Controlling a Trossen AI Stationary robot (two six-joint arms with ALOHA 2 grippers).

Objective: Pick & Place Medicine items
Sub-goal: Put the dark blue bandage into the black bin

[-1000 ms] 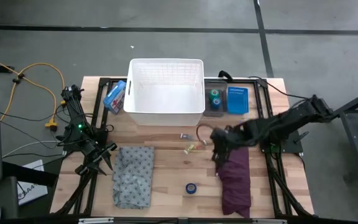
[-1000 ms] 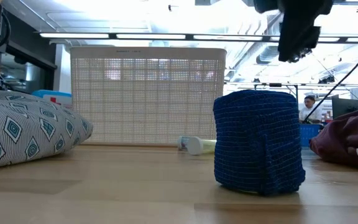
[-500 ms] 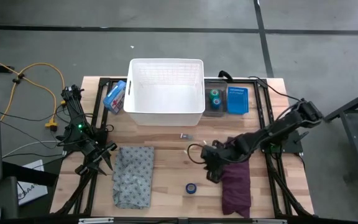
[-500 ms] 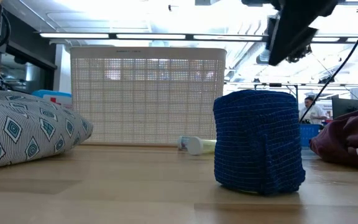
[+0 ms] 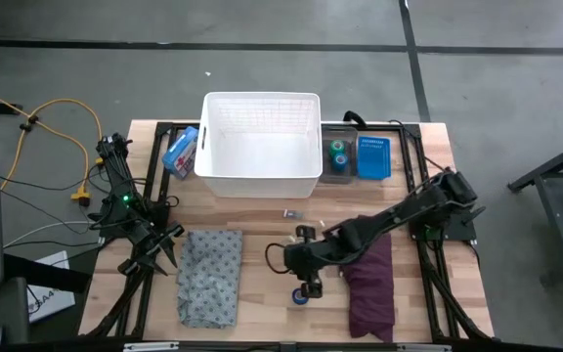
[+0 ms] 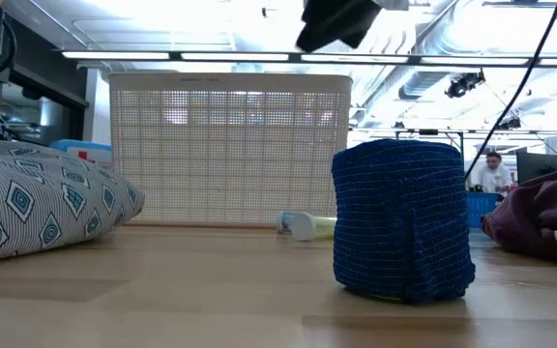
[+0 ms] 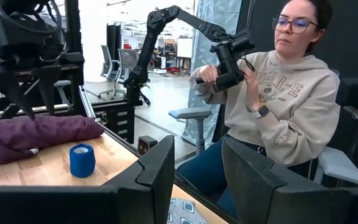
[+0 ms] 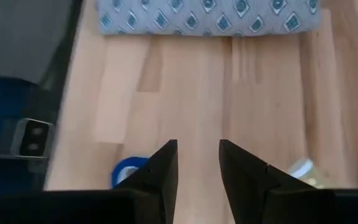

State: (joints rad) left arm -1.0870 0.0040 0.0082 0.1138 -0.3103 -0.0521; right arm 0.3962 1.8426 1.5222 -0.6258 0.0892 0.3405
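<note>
A blue bandage-tape roll (image 5: 301,296) (image 6: 402,217) (image 7: 82,160) (image 8: 129,171) stands on end on the wood table near its front edge. My right gripper (image 5: 307,284) (image 8: 197,155) hangs above and just beside it, open, slanting down, with nothing between its fingers. A thin yellowish tube (image 5: 301,233) (image 8: 303,171) and a tiny vial (image 5: 291,213) lie on the table in front of the white basket (image 5: 260,147). A green roll (image 5: 337,152) sits in a small box right of the basket. My left gripper (image 5: 159,249) (image 7: 197,168) waits open at the table's left edge.
A grey patterned cloth (image 5: 210,274) lies left of the blue roll and a purple cloth (image 5: 371,288) right of it. A blue box (image 5: 372,156) sits at the far right and a blue packet (image 5: 180,152) left of the basket. A person (image 7: 278,93) sits beyond the table.
My right gripper has swung from over the purple cloth's far end toward the table's left and near edge, ending above the blue roll. Its wrist has rolled on the way. Its fingers stay open. Nothing on the table has moved.
</note>
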